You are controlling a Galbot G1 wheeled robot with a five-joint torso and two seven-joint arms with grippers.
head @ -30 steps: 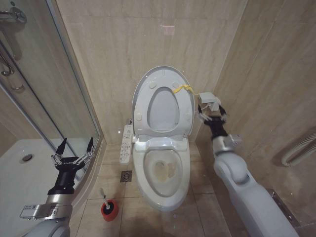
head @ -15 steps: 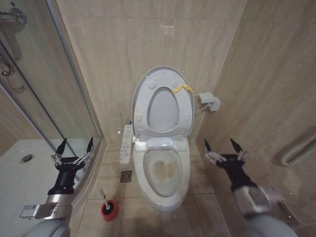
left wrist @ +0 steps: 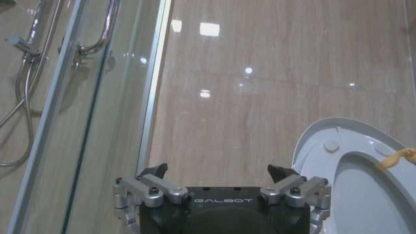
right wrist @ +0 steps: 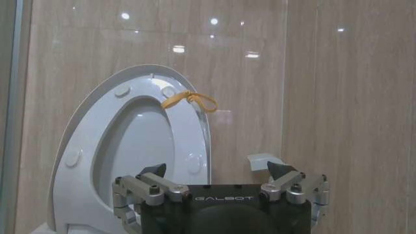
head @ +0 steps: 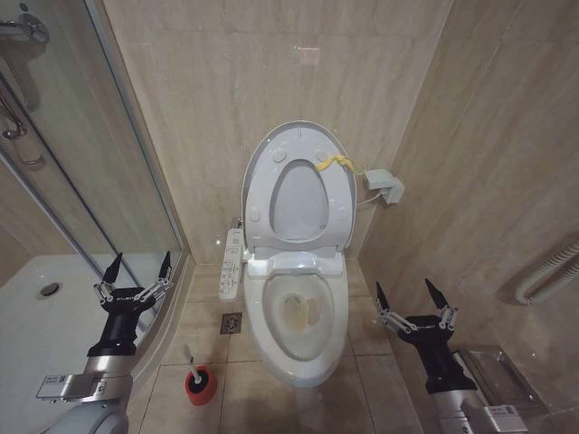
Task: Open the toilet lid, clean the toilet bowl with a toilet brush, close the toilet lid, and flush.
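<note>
Nearest the robot, the toilet brush [head: 191, 359] stands in its red holder cup [head: 201, 385] on the tiled floor [head: 373, 384], just left of the front of the toilet bowl [head: 300, 330], with a narrow strip of bare tile between cup and bowl. A floor drain [head: 232, 322] lies a little farther back in that same strip.

The left pincer [head: 135, 276] hovers over the edge where the shower tray [head: 36, 325] meets the floor, fingers spread wide and holding nothing; the glass shower door [head: 109, 154] runs close along its outer side. The right pincer [head: 415, 307] hangs on the far side of the bowl, also spread open and empty, above the floor between the bowl's right rim and the right-hand wall [head: 507, 163]. A gap of open tile separates it from the bowl.

The bowl sits between the two arms, its basin uncovered and stained brown inside. Beyond it the toilet lid [head: 298, 185] stands raised with the seat ring [head: 291, 201] against it, leaning back at the rear wall, a yellow strap [head: 336, 163] at its upper right edge. A control panel [head: 232, 263] juts out beside the bowl's left rear. A small white box [head: 384, 186] sits on the wall just right of the lid, clear of it.
</note>
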